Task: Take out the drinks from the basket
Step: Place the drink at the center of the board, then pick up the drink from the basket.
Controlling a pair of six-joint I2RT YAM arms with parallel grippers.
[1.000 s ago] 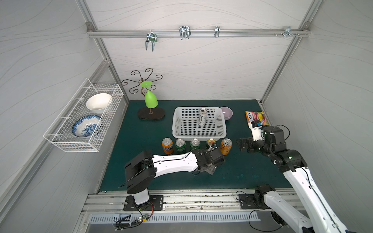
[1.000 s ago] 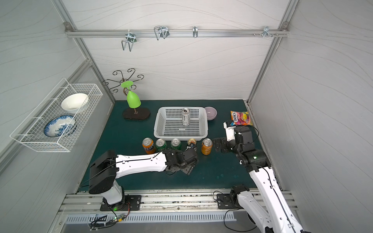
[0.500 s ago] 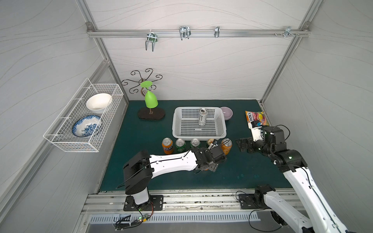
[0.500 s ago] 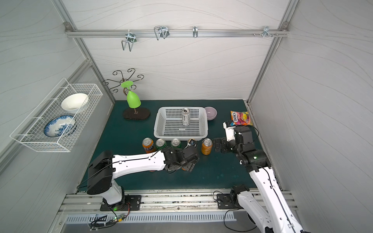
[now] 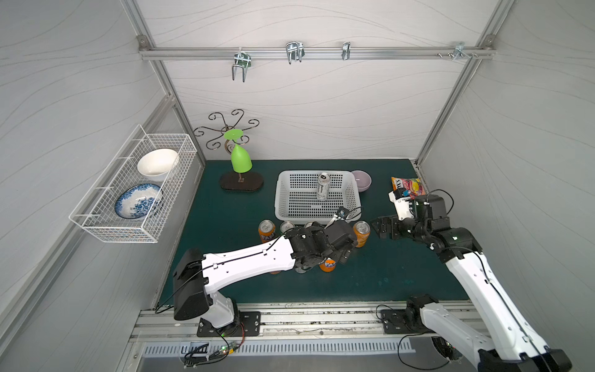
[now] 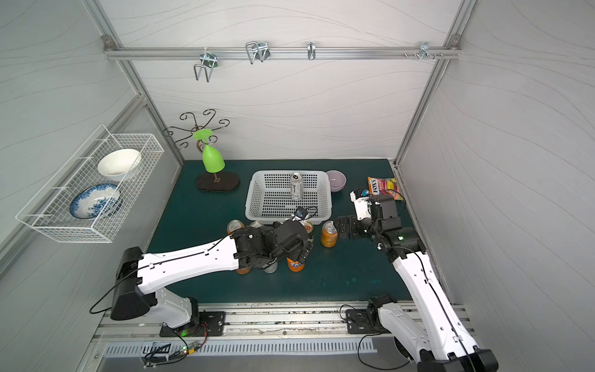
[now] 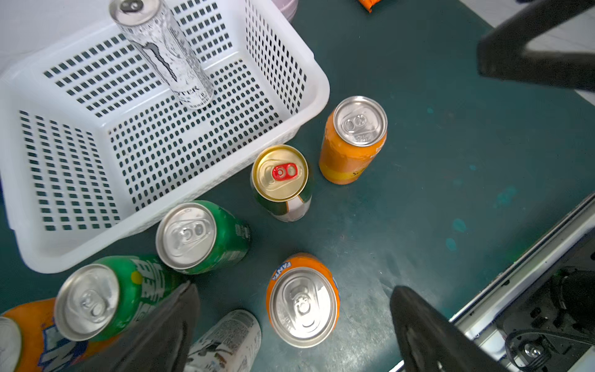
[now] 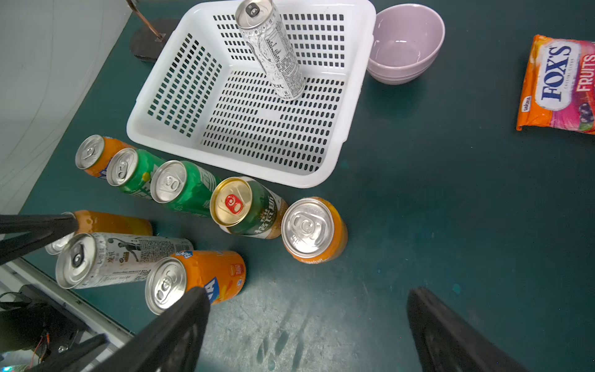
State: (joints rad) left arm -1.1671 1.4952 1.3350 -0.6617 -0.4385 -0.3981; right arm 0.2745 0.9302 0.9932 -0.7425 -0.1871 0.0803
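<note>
Hovering over the cans nearer the robot, the left fingers (image 7: 161, 331) are spread wide either side of an upright Fanta can (image 7: 302, 306), with daylight on both flanks and nothing gripped! That can stands on the bench (image 5: 386, 273), a slim white can (image 8: 119, 257) just beside it and a second orange can (image 8: 109, 222) past that, both largely hidden under the left arm in both top views. Behind them, five in a line along the basket's near rim: the left-end orange can (image 8: 88, 154), a green can (image 8: 128, 170), the next green can (image 8: 180, 186), the gold-topped can (image 8: 244, 206) and the right-end orange can (image 8: 312, 228). All upright, all out on the bench! And the basket (image 5: 281, 199)? One drink left inside, a tall silver can (image 5: 323, 186), upright, toward the back wall, about mid-width. Over on the other side, the right fingers (image 8: 174, 328) are wide apart too, empty, just beside the right-end orange can and clear of it. A lilac bowl (image 5: 361, 180) sits just beside the basket's back right corner, and the candy bag (image 5: 407, 186) lies further right, near the wall
</note>
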